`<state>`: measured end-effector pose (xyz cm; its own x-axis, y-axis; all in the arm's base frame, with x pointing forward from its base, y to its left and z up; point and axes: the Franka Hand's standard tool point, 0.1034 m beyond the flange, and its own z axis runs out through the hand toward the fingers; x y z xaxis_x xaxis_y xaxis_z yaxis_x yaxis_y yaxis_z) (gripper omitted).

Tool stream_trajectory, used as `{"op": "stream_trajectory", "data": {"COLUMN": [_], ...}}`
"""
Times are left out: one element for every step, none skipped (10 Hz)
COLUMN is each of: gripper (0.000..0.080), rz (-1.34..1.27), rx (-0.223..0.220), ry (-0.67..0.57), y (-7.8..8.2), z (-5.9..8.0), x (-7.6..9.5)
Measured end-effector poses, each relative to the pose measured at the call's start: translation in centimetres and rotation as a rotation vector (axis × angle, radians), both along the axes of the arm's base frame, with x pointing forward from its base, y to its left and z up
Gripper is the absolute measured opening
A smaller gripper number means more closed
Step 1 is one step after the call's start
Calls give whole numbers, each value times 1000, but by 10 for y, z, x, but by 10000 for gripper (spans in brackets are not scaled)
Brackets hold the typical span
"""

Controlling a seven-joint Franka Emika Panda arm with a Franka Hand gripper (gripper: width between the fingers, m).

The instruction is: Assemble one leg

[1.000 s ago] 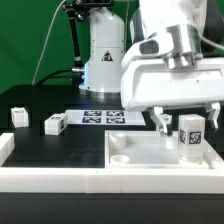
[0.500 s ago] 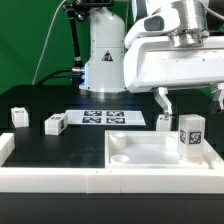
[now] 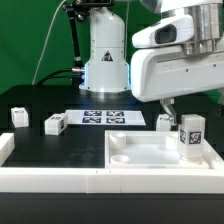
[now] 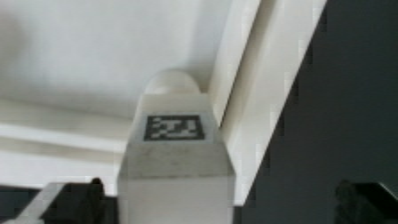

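Observation:
A white leg (image 3: 191, 135) with a black-and-white tag stands upright in the near corner of the large flat white square piece (image 3: 150, 152), on the exterior view's right. My gripper (image 3: 192, 101) hangs open just above it, with one dark fingertip (image 3: 166, 104) showing beside the leg's top. In the wrist view the leg (image 4: 175, 150) stands between the two spread fingertips (image 4: 71, 203), and the gripper (image 4: 217, 206) touches nothing. Three more legs lie on the black table: one (image 3: 20, 116) and another (image 3: 54, 124) on the exterior view's left, and a third (image 3: 165, 121) behind the square piece.
The marker board (image 3: 100, 117) lies flat in the middle, in front of the arm's white base (image 3: 105, 55). A long white border rail (image 3: 90, 181) runs along the front edge, and another rail (image 3: 5, 147) sits at the left.
My gripper has risen off the leg, which stays standing in the corner of the square piece. The fingers are higher and farther from the leg's top than before.

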<state>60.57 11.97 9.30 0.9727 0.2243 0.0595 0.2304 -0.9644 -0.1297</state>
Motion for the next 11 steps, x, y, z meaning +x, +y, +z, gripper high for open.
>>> {"op": "stream_trajectory", "data": {"gripper": [649,649,649,649,622,622,450,289,289,291,291], "rz": [0,6,3,4,5,6,6,6,-3,-23,-22], "rx": [-3,-11,-11,-13,-13,-13,-13,-13,-12,-11,-11], "ry": [78,92,58,46,41,41,41,41,42,45,45], "y": [-2,-5,-7,-9,-12,-11,-11,-11,-11,-11,-11], "z": [-2,-5,-8,-11,-12,-12,-12,-12,-12,-12,-13], "x": [2,9,11,11,11,11,11,11,11,11,11]}}
